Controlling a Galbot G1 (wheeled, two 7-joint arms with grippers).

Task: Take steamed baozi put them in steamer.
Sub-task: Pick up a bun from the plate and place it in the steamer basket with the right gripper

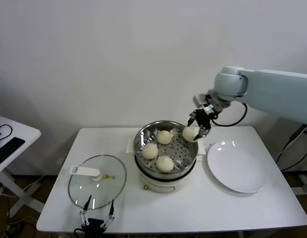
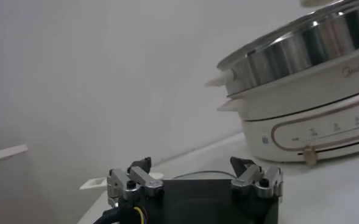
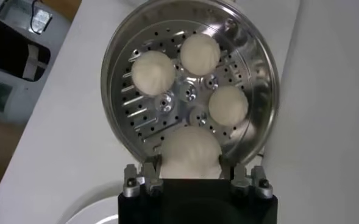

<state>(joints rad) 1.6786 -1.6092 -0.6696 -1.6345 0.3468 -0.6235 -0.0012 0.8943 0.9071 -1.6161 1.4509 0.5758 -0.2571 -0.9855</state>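
A: Status on the baozi?

B: 3 buns already sit on the perforated floor of the steamer (image 1: 143, 137): one at the back (image 1: 164, 137), one on the robot's left side (image 1: 150, 150), one at the front (image 1: 165, 163). The 4th baozi (image 1: 190, 133) is clamped in the right gripper (image 1: 198, 130), hanging over the steamer's right rim, approx. above the edge and not yet down inside.

A: So nearly done?

B: I'd judge so. The white plate (image 1: 237, 166) just right of the steamer has nothing on it, so this looks like the last bun. Left to do: lower it into the free spot on the right of the basket, then let go.

A: Arm pose?

B: Right arm reaches in from the robot's right, forearm about level, wrist bent down so the fingers point into the pot. In the right wrist view the bun (image 3: 190, 152) fills the gap between the two fingers (image 3: 150, 167), w/ the other 3 spread beyond it.

A: Is it touching the rim?

B: Hard to say from these angles; prob. just clear.

A: Left arm?

B: Parked. Left gripper (image 1: 97, 214) is low at the table's front edge beside the glass lid (image 1: 97, 181), fingers spread, holding nothing.
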